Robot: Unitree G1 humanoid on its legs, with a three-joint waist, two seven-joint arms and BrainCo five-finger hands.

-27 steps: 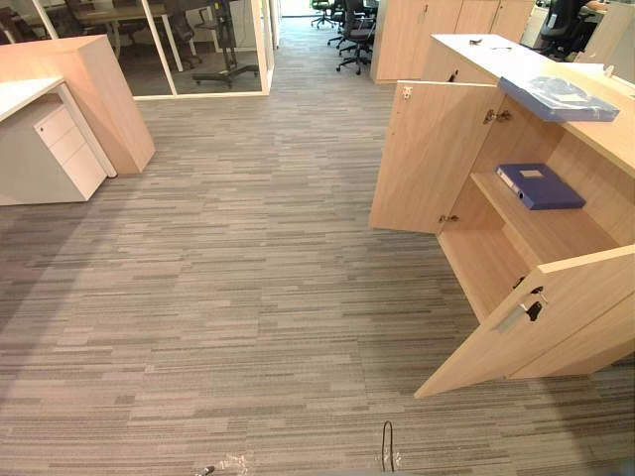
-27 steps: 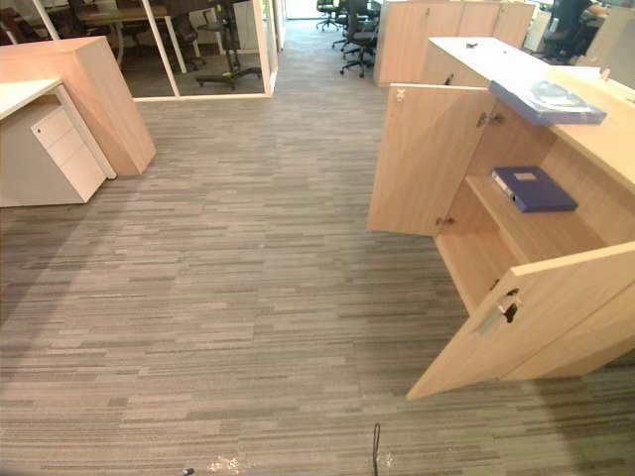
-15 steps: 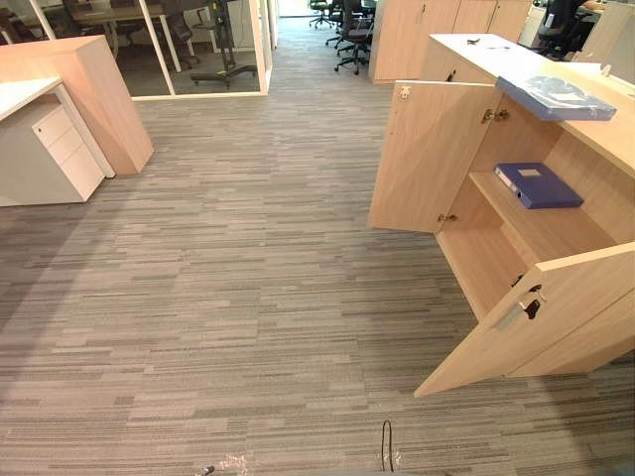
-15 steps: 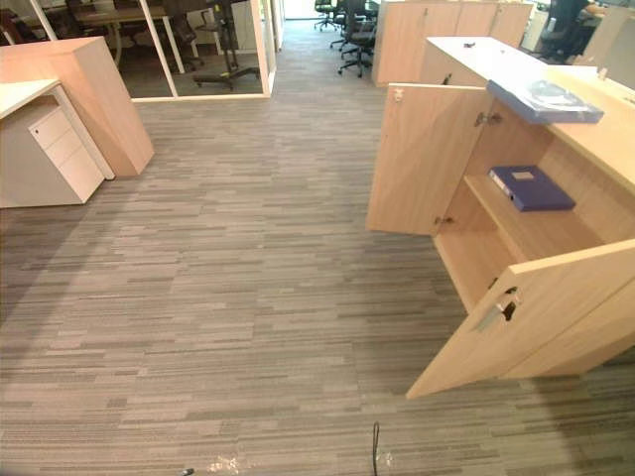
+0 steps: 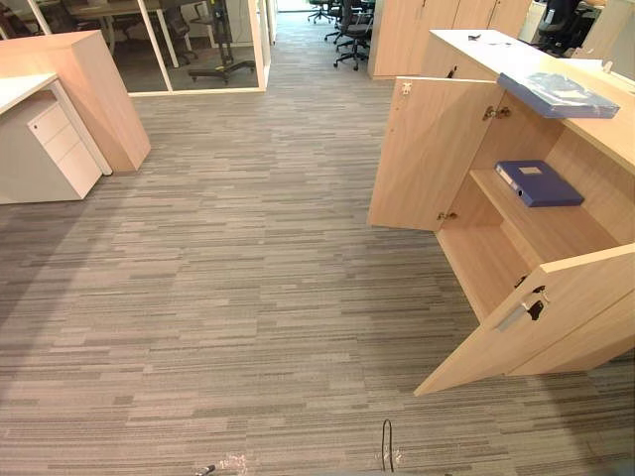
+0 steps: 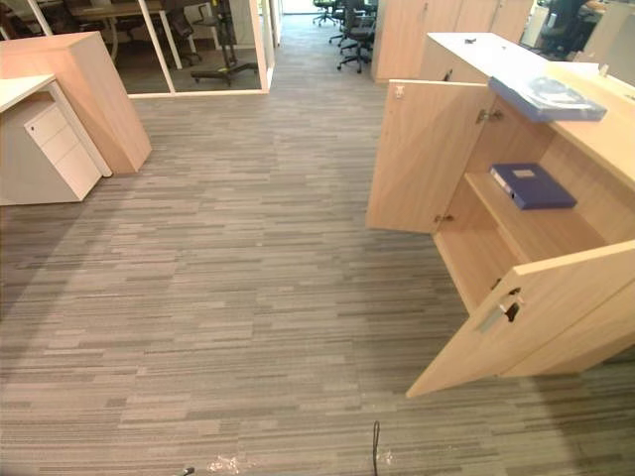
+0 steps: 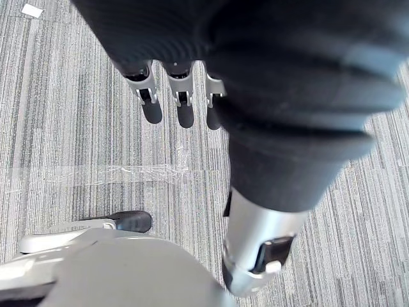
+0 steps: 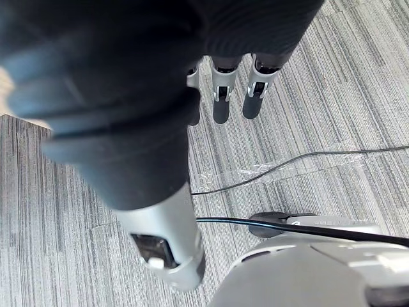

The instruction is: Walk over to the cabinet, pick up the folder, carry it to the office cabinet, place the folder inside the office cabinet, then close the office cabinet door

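The whole scene has slid slightly upward in the head views since the earlier frames, all of it together (the camera moved, not the furniture). Well left of the office cabinet (image 5: pixel 585 149) stand a wooden desk (image 5: pixel 84 89) and a white drawer unit (image 5: pixel 55 149). Between them and the cabinet the grey striped carpet (image 5: pixel 248 278) lies wide and bare. A glass partition (image 5: pixel 189 50) stands far beyond it, to the cabinet's left.

Both cabinet doors are swung out over the carpet. The far door (image 5: pixel 427 154) stands at about a right angle to the cabinet front, and the near door (image 5: pixel 536 317) angles across the floor. The blue folder (image 5: pixel 539 183) lies flat on the shelf inside the cabinet. A paler wrapped packet (image 5: pixel 558 94) rests on the cabinet's top, overhanging its front edge.

The left hand (image 7: pixel 185 105) and the right hand (image 8: pixel 220 96) hang over the carpet, fingers straight and holding nothing.
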